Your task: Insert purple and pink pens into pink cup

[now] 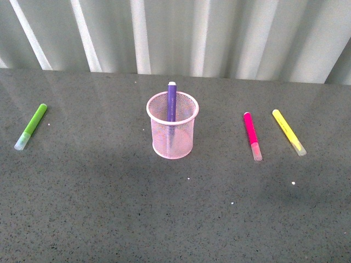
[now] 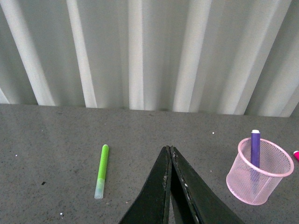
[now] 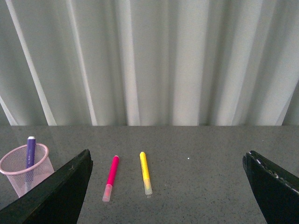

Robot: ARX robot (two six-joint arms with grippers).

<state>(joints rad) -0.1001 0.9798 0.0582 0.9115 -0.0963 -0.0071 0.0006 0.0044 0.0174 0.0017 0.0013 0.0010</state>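
The pink cup point(image 1: 173, 131) of wire mesh stands upright mid-table, and the purple pen point(image 1: 171, 101) stands inside it, its tip above the rim. To the cup's right the pink pen point(image 1: 252, 135) lies flat on the table. Neither arm shows in the front view. In the left wrist view my left gripper point(image 2: 168, 149) is shut with nothing in it, and the cup point(image 2: 259, 171) with the purple pen point(image 2: 255, 147) is off to one side. My right gripper point(image 3: 168, 156) is open wide, back from the pink pen point(image 3: 111, 177); the cup point(image 3: 25, 170) is at the frame's edge.
A lime green marker point(image 1: 32, 126) lies at the table's left. A yellow marker point(image 1: 288, 131) lies just right of the pink pen. A pleated pale curtain point(image 1: 175, 33) hangs behind the grey table's point(image 1: 109, 208) far edge.
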